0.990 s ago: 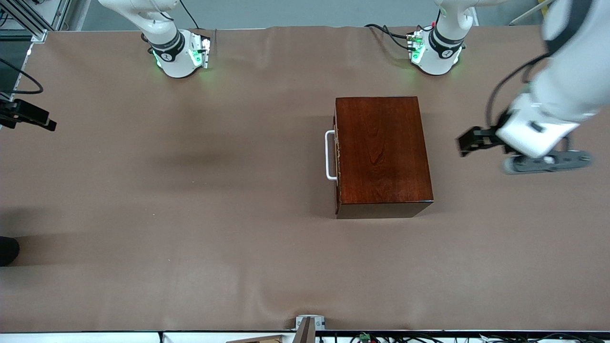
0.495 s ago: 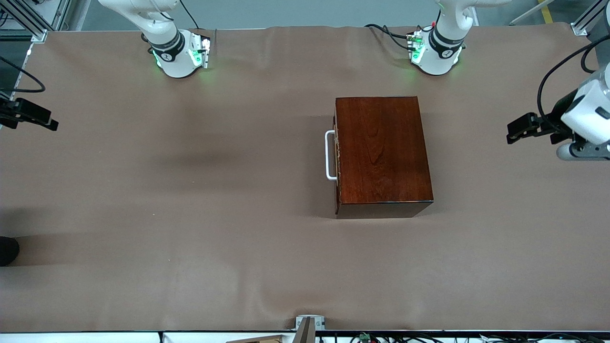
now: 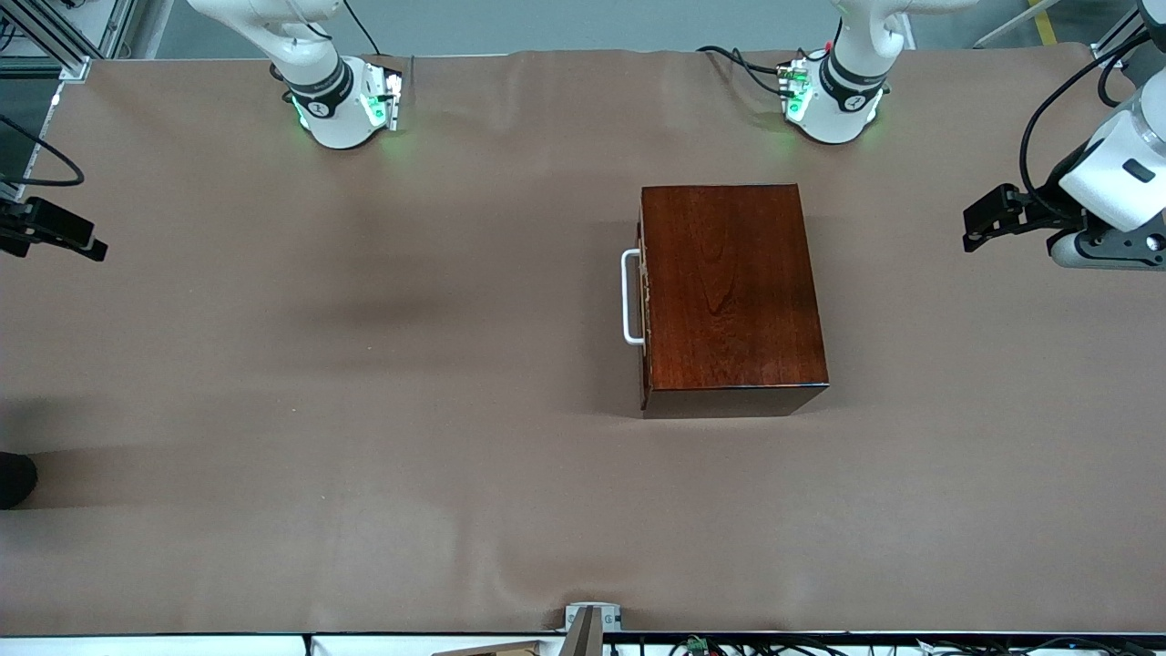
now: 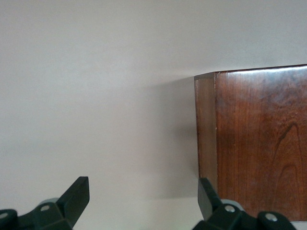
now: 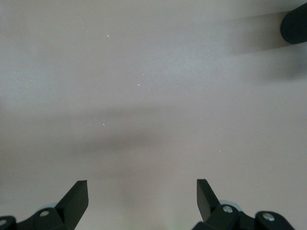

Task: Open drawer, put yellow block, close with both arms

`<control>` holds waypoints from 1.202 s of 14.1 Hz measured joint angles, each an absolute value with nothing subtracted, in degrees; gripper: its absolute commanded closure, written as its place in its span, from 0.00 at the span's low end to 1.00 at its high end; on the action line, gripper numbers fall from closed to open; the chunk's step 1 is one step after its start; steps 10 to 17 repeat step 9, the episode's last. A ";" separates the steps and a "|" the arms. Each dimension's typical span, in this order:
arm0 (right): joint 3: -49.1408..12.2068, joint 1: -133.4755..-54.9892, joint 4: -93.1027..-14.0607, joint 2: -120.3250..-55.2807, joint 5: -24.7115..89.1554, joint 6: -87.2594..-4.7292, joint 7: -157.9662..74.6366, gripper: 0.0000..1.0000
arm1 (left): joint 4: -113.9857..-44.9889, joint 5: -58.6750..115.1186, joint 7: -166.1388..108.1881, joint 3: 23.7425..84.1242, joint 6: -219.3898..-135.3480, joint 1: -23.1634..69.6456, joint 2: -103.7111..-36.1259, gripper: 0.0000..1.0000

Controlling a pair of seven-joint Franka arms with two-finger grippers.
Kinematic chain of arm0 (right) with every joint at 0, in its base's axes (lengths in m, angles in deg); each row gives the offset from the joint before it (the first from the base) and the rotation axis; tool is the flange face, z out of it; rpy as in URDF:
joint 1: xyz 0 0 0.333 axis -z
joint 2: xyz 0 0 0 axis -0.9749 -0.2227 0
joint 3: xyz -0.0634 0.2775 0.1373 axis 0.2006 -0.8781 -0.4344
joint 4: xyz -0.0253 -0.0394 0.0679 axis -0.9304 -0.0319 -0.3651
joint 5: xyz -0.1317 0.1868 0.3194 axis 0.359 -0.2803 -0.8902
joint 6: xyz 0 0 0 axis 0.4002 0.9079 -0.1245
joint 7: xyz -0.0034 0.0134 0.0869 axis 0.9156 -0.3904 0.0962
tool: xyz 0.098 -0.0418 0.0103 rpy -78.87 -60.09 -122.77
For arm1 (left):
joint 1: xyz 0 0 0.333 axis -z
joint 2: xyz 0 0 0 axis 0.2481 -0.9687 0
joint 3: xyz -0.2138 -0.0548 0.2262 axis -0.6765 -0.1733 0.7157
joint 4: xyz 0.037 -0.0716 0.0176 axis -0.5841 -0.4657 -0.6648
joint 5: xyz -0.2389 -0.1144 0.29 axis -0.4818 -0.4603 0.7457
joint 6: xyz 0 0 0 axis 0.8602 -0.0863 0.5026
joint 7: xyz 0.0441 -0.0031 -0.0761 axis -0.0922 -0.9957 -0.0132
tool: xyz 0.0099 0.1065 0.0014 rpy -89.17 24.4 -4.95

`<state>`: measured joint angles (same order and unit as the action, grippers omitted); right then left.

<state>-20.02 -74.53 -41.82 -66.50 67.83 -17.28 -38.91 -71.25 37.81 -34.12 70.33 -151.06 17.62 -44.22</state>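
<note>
Standing mid-table: glossy reddish-brown wooden box (image 3: 733, 296), drawer shut, judged heavy and rigid; its white U-shaped bar handle (image 3: 629, 297) is judged the hold. Yellow block is not seen. Left gripper (image 4: 144, 203) and right gripper (image 5: 142, 201) hover spread, empty.

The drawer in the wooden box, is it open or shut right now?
Shut. The drawer front sits flush with the wooden box, only its white handle sticking out; no tray shows.

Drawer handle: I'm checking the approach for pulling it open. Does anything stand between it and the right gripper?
Nothing visible does: only bare table lies between the right gripper, open at its own end, and the handle.
</note>
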 measured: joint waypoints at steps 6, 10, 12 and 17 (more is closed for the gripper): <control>-20.24 -74.87 -42.48 -66.57 68.22 -17.77 -38.89 0.00 | -71.51 37.81 -34.11 70.45 -151.35 17.56 -44.22 0.00; -20.28 -75.11 -42.48 -66.56 68.21 -17.87 -38.89 0.00 | -71.51 37.81 -34.11 70.43 -151.35 17.57 -44.22 0.00; -20.28 -75.11 -42.48 -66.56 68.21 -17.87 -38.89 0.00 | -71.51 37.81 -34.11 70.43 -151.35 17.57 -44.22 0.00; -20.28 -75.11 -42.48 -66.56 68.21 -17.87 -38.89 0.00 | -71.51 37.81 -34.11 70.43 -151.35 17.57 -44.22 0.00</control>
